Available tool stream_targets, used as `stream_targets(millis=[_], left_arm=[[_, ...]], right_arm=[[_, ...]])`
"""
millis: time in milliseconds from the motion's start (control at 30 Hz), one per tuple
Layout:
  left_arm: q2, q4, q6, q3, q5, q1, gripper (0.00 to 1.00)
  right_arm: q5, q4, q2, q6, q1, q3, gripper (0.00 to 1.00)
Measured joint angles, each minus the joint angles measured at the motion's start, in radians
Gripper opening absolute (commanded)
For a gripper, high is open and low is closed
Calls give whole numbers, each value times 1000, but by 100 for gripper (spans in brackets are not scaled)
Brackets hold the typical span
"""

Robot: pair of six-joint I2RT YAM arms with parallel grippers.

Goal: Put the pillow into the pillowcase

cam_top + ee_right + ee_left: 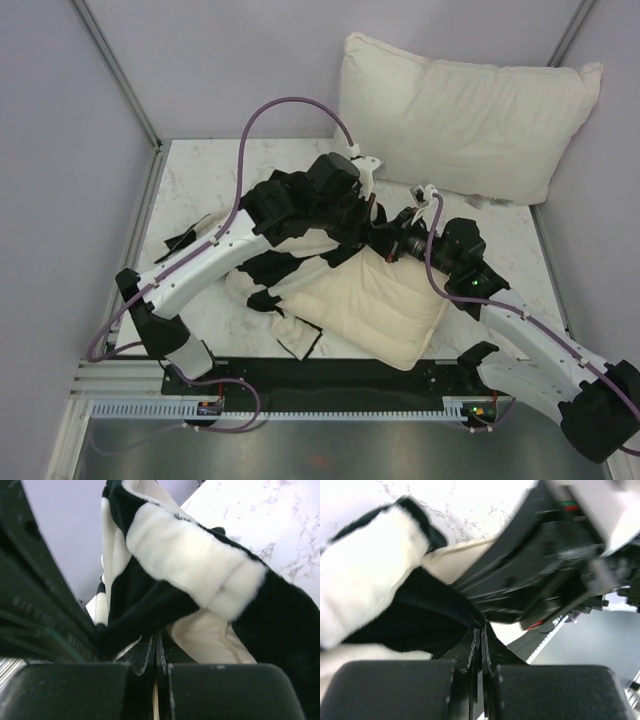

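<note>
The flat cream quilted pillow [375, 310] lay by the near edge of the white marbled table [195, 185]. Its far end was under the limp, light-looking black-and-white checked plush pillowcase [285, 262], probably best held at its hem. Only the wrist views showed the left gripper [481, 630] and right gripper [155, 642] each pinched tight on that fabric.

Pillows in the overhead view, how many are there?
2. The flat cream pillow lies front centre, partly under the checkered pillowcase; the larger white pillow sits at the far right.

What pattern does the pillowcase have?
The pillowcase has large black and white squares, like a checkerboard. The right wrist view shows this best.
</note>
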Motion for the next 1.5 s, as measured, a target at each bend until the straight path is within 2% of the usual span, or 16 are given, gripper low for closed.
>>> stream_targets(millis=[33, 67, 100, 133, 233, 267, 367, 533, 667, 800, 933, 1167, 1400, 1500], left_arm=[[-23, 19, -10, -30, 2, 18, 2], [-48, 34, -18, -61, 6, 42, 2], [-71, 49, -24, -93, 10, 64, 2], [-108, 74, -31, -146, 9, 91, 2], [-155, 108, -33, -230, -22, 153, 2], [-167, 116, -32, -264, -38, 163, 2], [-175, 134, -32, -328, -77, 161, 2], [-179, 146, -27, -362, -113, 160, 2], [-213, 153, -18, -363, -126, 159, 2], [-273, 151, -8, -364, -122, 159, 2], [-340, 144, 5, -364, -122, 159, 2], [-427, 101, 9, -367, -121, 159, 2], [-482, 74, 9, -383, -121, 159, 2], [-487, 65, 9, -389, -120, 159, 2]], right_arm=[[14, -11, -15, -8, 0, 0, 0], [25, -25, -26, -19, 0, 0, 9], [36, -43, -33, -30, 0, 0, 19], [49, -62, -36, -45, 1, 0, 44], [88, -119, -49, -80, 2, 11, 68], [107, -159, -60, -102, 2, 21, 79], [176, -281, -87, -150, 3, 65, 90], [320, -472, -87, -243, 3, 194, 94], [364, -584, 22, -312, -8, 324, 98], [352, -684, 157, -363, -11, 420, 98], [204, -737, 266, -415, -16, 463, 98], [-26, -745, 264, -451, -6, 460, 94], [-127, -720, 138, -435, 111, 375, 92], [-135, -714, 83, -409, 154, 342, 85]])
